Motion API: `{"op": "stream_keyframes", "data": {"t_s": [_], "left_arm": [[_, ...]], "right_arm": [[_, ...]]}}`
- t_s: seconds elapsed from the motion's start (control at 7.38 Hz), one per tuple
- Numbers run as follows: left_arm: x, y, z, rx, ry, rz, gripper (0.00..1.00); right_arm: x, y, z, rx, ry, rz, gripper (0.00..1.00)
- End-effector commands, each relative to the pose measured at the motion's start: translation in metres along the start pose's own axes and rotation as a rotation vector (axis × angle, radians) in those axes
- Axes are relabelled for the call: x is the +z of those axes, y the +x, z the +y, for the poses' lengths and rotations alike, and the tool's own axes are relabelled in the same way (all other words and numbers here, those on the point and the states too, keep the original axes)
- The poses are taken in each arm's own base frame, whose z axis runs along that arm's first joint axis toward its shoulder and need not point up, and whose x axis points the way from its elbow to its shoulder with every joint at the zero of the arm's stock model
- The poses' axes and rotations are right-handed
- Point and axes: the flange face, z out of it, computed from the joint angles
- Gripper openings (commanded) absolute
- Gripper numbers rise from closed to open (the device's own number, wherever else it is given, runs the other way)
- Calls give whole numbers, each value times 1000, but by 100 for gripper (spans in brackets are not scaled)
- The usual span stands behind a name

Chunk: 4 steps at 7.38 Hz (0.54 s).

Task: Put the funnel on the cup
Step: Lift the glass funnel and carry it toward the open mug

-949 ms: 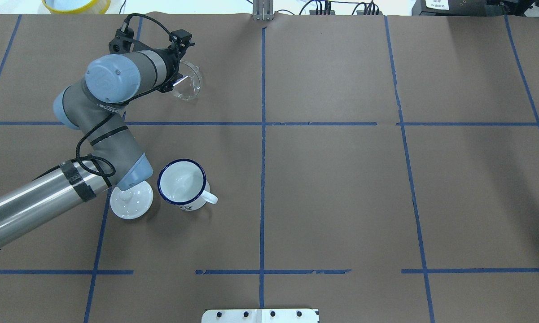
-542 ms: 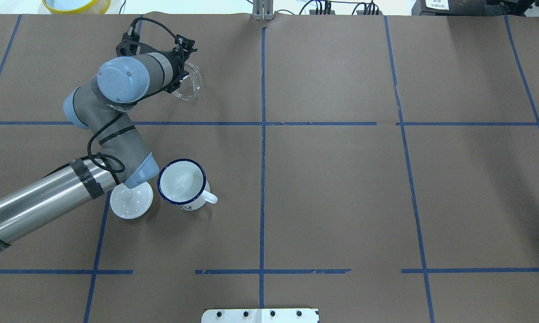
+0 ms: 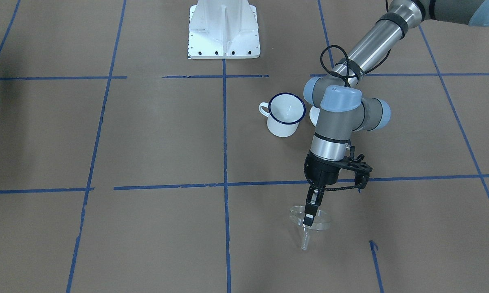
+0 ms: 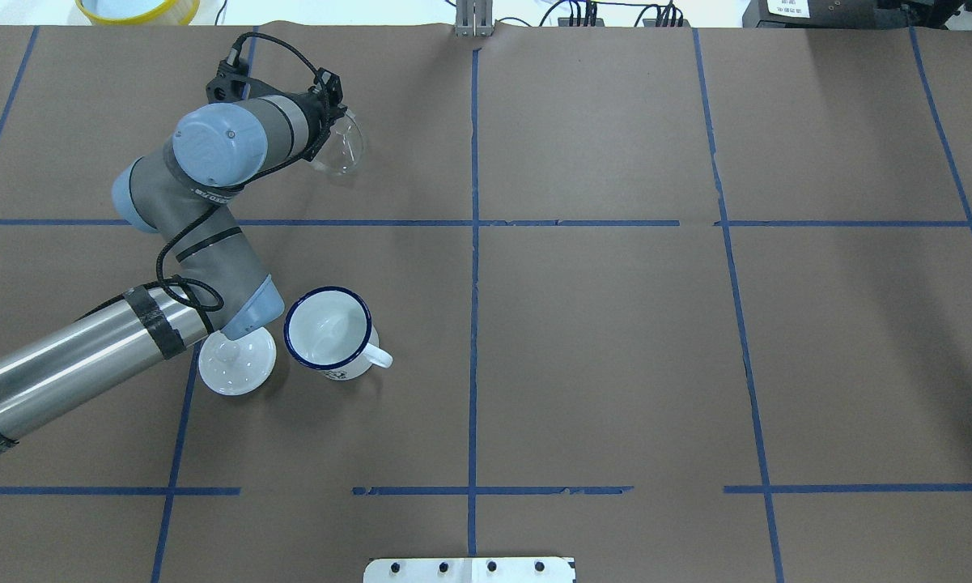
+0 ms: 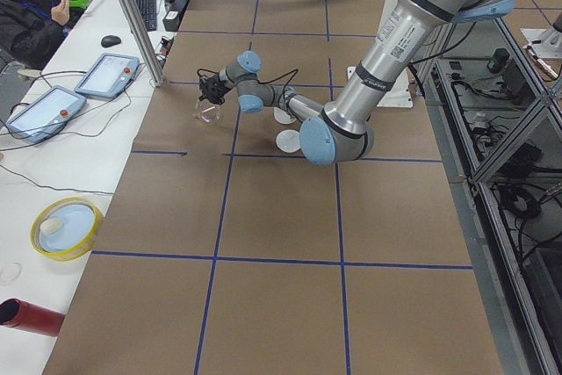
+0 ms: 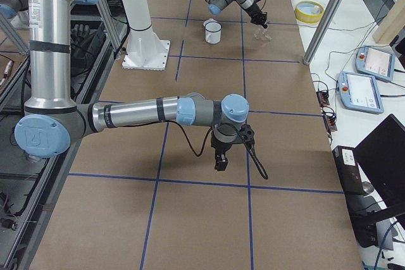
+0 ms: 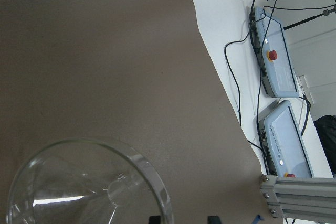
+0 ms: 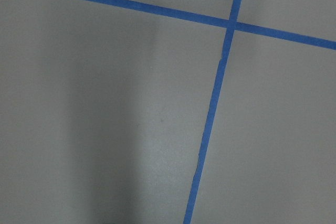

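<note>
The clear funnel [image 3: 310, 221] lies on its side on the brown table in my left gripper [image 3: 309, 215], which is shut on its wide rim; its spout points toward the table's far edge. It also shows in the overhead view [image 4: 341, 146] and fills the lower left of the left wrist view [image 7: 84, 182]. The white cup with a dark blue rim [image 4: 328, 332] stands upright and empty, well apart from the funnel, near the left arm's wrist. My right gripper [image 6: 219, 161] hovers over bare table far from both; I cannot tell whether it is open or shut.
A round white knobbed lid [image 4: 236, 364] lies right beside the cup, partly under the left arm. The table's far edge is close behind the funnel, with control pendants [image 7: 275, 61] and a yellow bowl [image 4: 137, 8] beyond it. The robot base [image 3: 224, 30] stands at the middle of the table's near edge.
The left wrist has dipped a little. The funnel has stayed where it was. Cup and lid have not moved.
</note>
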Motion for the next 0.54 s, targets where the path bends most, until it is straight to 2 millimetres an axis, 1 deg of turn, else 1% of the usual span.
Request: {"op": "stream_keyframes", "data": {"t_s": [0.0,0.14,0.27,0.41], "left_arm": [[1,-6,-2,3,1,-7,9],[-1,-4,-2,2,0,-2,0],[-10,7,0,4,-16,27,0],[-34,31,3,5,-44,74,0]], "right_arm": [[0,0,0,0,0,0,100],[0,0,-1,-1,1,0,100],[0,0,0,0,0,0,100],[0,0,0,0,0,0,100]]}}
